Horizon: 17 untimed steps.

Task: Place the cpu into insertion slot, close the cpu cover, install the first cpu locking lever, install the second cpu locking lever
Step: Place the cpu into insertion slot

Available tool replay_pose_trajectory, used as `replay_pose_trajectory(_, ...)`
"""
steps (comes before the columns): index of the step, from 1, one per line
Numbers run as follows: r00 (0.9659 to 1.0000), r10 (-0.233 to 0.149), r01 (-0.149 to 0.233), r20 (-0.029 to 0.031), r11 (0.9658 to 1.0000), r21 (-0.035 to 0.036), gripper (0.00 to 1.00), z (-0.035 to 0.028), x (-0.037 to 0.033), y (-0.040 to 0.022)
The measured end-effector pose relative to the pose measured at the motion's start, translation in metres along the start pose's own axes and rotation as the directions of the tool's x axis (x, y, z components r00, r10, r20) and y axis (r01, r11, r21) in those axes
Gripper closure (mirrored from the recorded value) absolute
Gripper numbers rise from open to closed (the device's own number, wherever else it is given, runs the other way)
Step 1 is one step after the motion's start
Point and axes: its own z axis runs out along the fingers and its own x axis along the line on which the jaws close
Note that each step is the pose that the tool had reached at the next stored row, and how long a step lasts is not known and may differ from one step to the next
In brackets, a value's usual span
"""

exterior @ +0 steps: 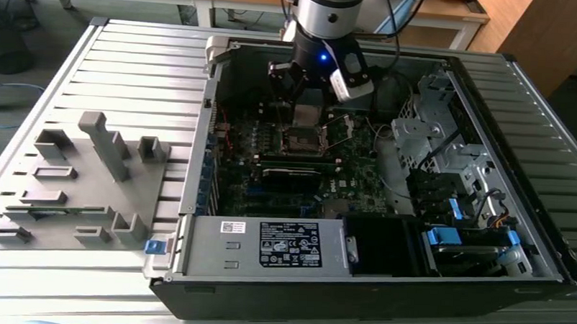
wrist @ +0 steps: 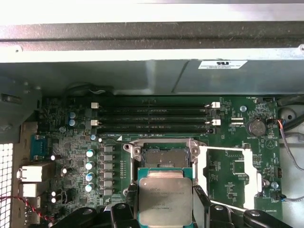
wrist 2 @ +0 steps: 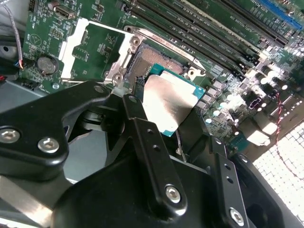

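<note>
Fingers (wrist 2: 147,142) around the cpu (wrist: 165,202), over the open insertion slot (wrist: 164,156).

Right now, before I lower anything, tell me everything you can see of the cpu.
The cpu is a flat square chip: silvery-grey metal face with faint print, teal-green rim around it. The end effector grips it by two opposite edges, black fingers touching its sides. It hangs face-up above the board, close by the open insertion slot, not yet seated.

Grey slatted surface (exterior: 138,63). Open computer case (exterior: 361,298) lying on it, toward exterior view's right. Grey parts rack (exterior: 76,190) just beside, toward its left.
</note>
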Motion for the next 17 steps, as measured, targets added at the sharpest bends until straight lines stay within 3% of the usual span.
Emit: replay_pose_trajectory(17, 1.0000, 0.000, 0.000, 0.0000, 1.0000, 0.0006, 0.46, 0.0144, 0.0011, 0.0041)
